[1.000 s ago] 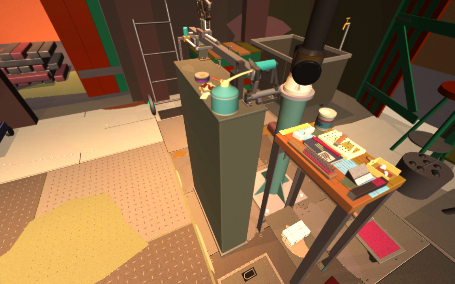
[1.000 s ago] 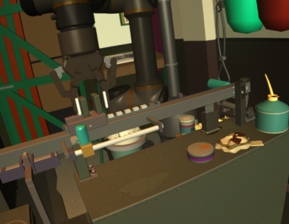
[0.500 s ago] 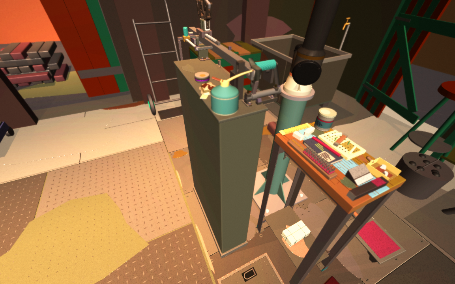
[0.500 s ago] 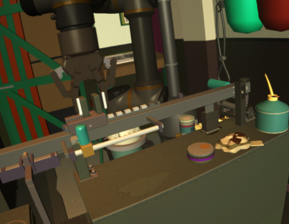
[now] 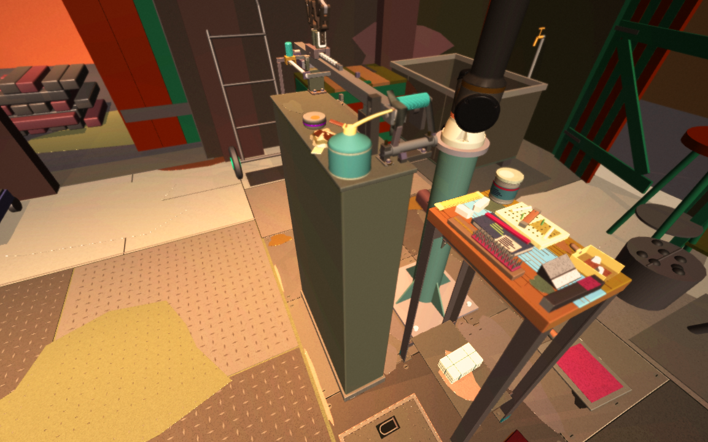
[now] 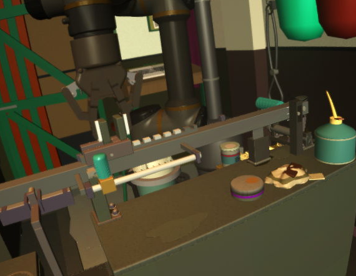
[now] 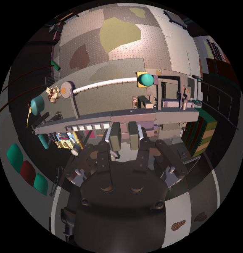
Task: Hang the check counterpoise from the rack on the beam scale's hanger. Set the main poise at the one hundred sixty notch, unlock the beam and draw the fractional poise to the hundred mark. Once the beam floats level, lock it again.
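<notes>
The main poise (image 6: 106, 148) sits on the notched beam (image 6: 193, 135) near its far end, and my gripper (image 6: 112, 128) stands right above it, fingers pointing down. The gripper is open and holds nothing. Below the beam runs the pale fractional bar (image 6: 150, 168). The fractional poise (image 6: 101, 174), with its teal knob, sits at that bar's far end. The teal lock handle (image 6: 268, 103) juts out at the beam's near post. In the wrist camera the poise (image 7: 127, 122) lies just ahead of my fingers (image 7: 124, 139). The counterpoise and the hanger are not clear to me.
Behind the scale stand green trusses and my arm's teal pedestal (image 5: 447, 220). On the cabinet top lie a teal oil can (image 6: 335, 143), a crumpled rag (image 6: 287, 174) and a round tin (image 6: 246, 187). A cluttered orange table (image 5: 527, 253) stands beside the cabinet.
</notes>
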Controlling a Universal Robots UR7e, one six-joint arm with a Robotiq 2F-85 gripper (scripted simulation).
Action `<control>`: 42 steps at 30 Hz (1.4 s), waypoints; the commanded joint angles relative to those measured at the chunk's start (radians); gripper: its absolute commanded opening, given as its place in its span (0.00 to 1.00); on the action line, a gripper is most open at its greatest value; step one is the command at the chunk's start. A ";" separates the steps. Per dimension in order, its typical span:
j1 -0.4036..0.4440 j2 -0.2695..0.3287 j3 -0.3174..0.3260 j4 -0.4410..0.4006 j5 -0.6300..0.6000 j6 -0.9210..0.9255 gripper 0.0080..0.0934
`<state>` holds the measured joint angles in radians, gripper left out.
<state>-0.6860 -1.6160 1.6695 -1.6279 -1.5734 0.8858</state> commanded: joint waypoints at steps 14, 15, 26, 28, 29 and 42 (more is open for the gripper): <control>0.001 0.000 0.000 0.002 0.003 0.000 0.41; 0.001 0.000 0.000 0.002 0.003 0.000 0.41; 0.001 0.000 0.000 0.002 0.003 0.000 0.36; 0.001 0.000 0.000 0.002 0.003 0.000 0.36; 0.001 0.000 0.000 0.002 0.003 0.000 0.35; 0.001 0.000 0.000 0.002 0.003 0.000 0.16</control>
<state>-0.6843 -1.6177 1.6692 -1.6260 -1.5722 0.8860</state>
